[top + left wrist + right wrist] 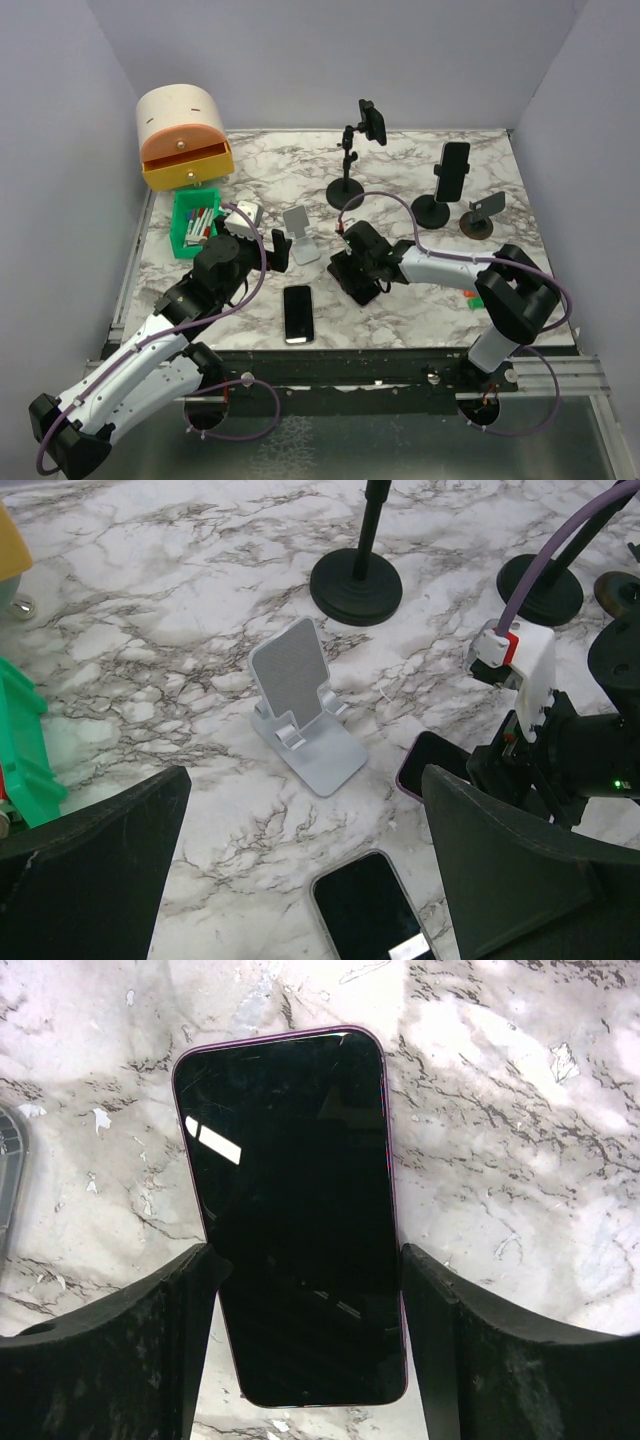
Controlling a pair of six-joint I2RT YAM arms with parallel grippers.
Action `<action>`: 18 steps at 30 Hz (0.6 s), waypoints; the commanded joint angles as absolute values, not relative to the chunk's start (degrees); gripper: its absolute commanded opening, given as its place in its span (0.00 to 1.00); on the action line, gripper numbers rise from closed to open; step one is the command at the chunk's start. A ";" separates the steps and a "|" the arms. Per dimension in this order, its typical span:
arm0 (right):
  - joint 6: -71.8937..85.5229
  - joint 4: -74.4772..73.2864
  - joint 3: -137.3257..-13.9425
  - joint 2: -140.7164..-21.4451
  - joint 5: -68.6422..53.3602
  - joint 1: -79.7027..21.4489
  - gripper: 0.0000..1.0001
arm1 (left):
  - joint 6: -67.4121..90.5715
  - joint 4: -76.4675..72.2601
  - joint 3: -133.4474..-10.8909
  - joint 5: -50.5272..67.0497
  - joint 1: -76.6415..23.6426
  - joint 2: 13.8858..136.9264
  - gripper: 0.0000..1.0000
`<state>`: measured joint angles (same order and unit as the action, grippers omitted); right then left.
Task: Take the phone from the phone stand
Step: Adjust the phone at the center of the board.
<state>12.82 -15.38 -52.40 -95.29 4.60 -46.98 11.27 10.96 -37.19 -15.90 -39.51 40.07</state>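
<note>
stand (290,675) is empty, so it looks nearly done; phone (290,1210) lies flat inside right gripper (310,1260), grip unclear; left gripper (305,780) gapes wide.

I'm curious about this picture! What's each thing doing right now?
Purple phone: flat on the table.
Right hand: around that phone, grip unclear.
Left hand: open, empty.
Silver stand: empty.
Second phone: flat, untouched.
Tall stand: empty.
Upright phone: on the short black stand.
Drawer: open.
</note>
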 commanded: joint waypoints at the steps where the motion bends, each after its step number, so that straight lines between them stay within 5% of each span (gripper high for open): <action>1: 18.87 -19.51 -48.41 -96.91 8.04 -48.68 0.62 | 11.12 12.04 -37.44 -14.83 -39.81 40.56 0.99; 18: 54.58 -19.20 -40.77 -91.92 13.33 -60.26 0.61 | 12.15 11.93 -37.53 -12.90 -39.81 41.38 0.99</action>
